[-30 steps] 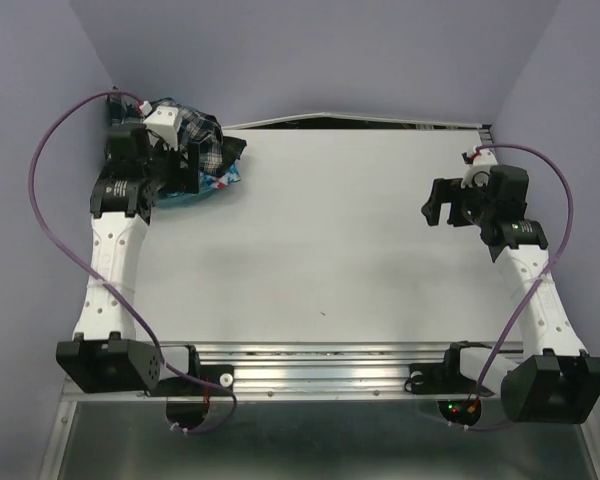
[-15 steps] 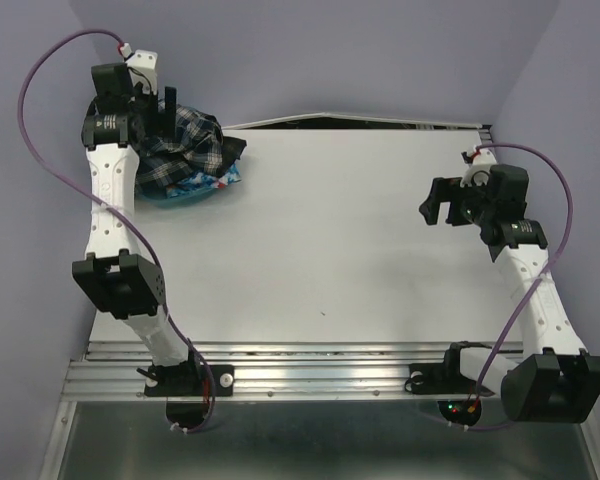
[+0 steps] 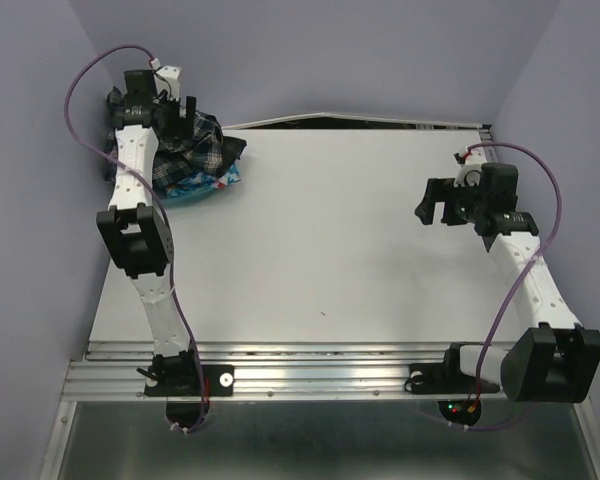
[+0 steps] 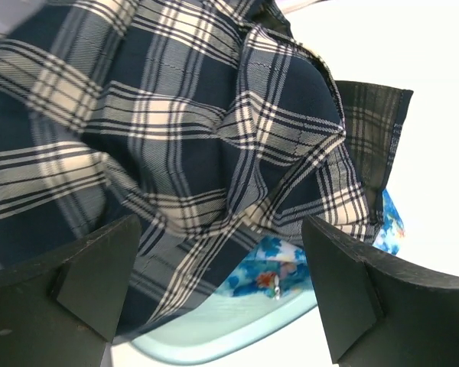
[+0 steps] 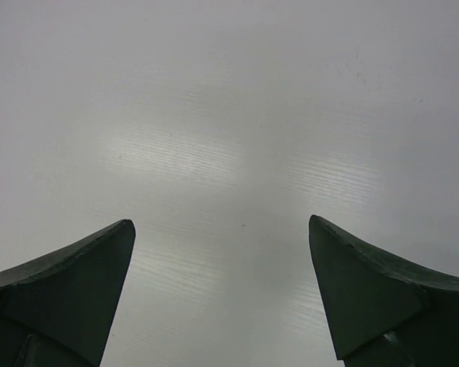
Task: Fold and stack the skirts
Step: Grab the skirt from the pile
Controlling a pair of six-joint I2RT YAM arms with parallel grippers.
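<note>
Both skirts are bundled up in the teal plastic bin (image 3: 175, 195), not folded at all. The plaid skirt (image 4: 199, 130) sits on top of the bin's pile, all crumpled, with one dark corner flopping out over the bin's rim on the side toward the open bench (image 3: 320, 240). The blue floral skirt (image 4: 264, 271) is underneath it. You only get a peek of it low down in the bin, just inside the pale teal rim, and a bit more sticks out past the rim beside that plaid corner.

The left claw (image 4: 220, 225) hangs right over the bin with its two fingers spread wide, and the plaid cloth fills the gap between them in the wrist view. It has no cloth pinched. I can't tell if the fingertips actually touch the fabric or sit just above it.

The right claw (image 3: 435, 205) is well away from the bin, out across the bench on the opposite side. It's spread too, with nothing but bare white bench between its fingers in its wrist view.
</note>
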